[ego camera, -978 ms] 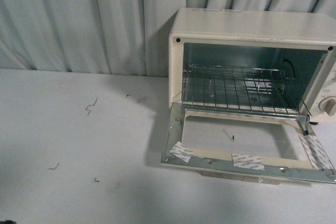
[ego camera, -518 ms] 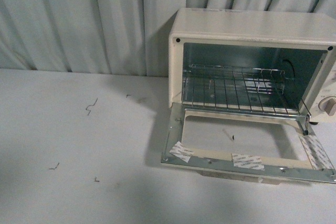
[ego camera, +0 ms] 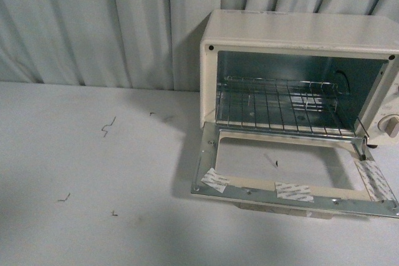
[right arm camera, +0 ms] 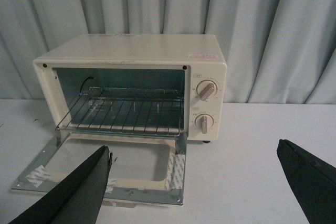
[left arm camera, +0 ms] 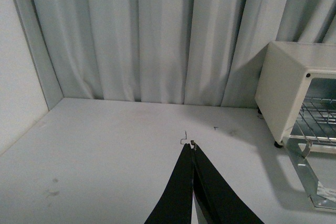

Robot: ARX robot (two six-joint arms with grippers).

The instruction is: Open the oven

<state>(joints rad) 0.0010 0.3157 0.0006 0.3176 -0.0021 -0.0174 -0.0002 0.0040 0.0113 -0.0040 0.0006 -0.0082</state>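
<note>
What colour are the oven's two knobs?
Cream-beige, matching the oven body; the knobs show best in the right wrist view.

No readable text, small pinkish label (right arm camera: 203, 55) on oven (right arm camera: 131, 56) top, print seemingly too blurred

Dim, bluish, grainy light — soft shadows, slight blur, no glare.
</note>
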